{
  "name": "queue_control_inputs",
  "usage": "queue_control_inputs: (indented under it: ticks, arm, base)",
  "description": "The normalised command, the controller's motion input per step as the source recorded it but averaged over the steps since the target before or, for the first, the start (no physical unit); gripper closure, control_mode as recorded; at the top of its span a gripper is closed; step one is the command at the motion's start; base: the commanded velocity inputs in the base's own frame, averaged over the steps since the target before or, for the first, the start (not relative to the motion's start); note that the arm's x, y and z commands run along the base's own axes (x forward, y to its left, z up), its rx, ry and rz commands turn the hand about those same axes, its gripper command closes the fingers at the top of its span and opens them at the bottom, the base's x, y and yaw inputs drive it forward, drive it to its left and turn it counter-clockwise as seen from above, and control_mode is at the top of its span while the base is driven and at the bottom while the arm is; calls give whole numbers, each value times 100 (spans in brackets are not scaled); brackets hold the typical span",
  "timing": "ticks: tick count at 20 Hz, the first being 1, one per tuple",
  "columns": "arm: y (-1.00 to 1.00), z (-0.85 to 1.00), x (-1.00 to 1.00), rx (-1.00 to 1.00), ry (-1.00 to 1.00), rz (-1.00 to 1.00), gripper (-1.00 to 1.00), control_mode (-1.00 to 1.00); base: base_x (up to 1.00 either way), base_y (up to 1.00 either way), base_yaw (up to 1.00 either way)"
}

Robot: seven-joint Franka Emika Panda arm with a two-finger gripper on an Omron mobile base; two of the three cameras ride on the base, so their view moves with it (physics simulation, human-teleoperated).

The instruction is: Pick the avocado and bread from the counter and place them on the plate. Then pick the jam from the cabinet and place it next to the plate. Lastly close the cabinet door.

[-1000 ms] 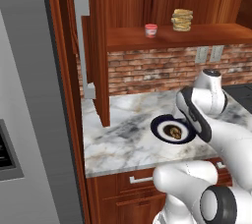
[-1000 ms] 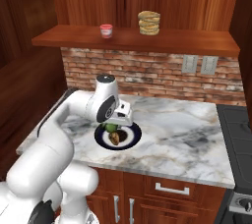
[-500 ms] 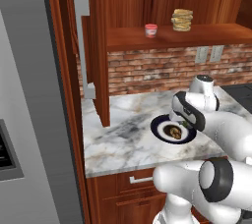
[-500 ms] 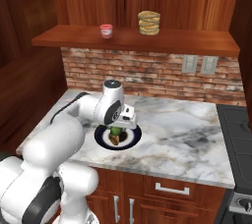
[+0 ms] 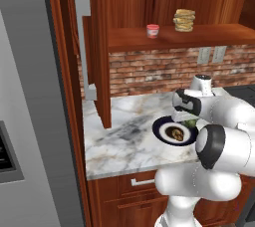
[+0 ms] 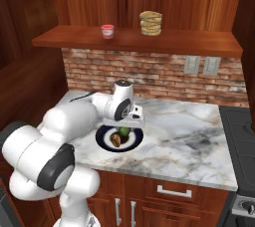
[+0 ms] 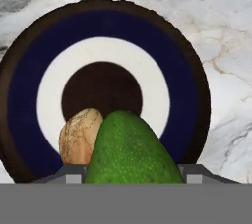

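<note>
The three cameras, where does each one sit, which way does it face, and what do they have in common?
Left base view: behind the arm on its left, looking forward and down at the counter; white arm at lower right.
Right base view: behind on its right, same counter; arm at lower left.
Hand view: on the hand, looking down past the avocado at the plate and bread.
All share the plate; both base views share the jam on the shelf.
</note>
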Motion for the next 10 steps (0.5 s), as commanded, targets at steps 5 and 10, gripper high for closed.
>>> queue_control_inputs:
  ticks: [5,10]
  arm:
    - [-13,-29,8,0,8,10,100,-100]
    - [0,-38,14,-1,17,0,100,-100]
  base:
    - [0,0,0]
    - [0,0,0]
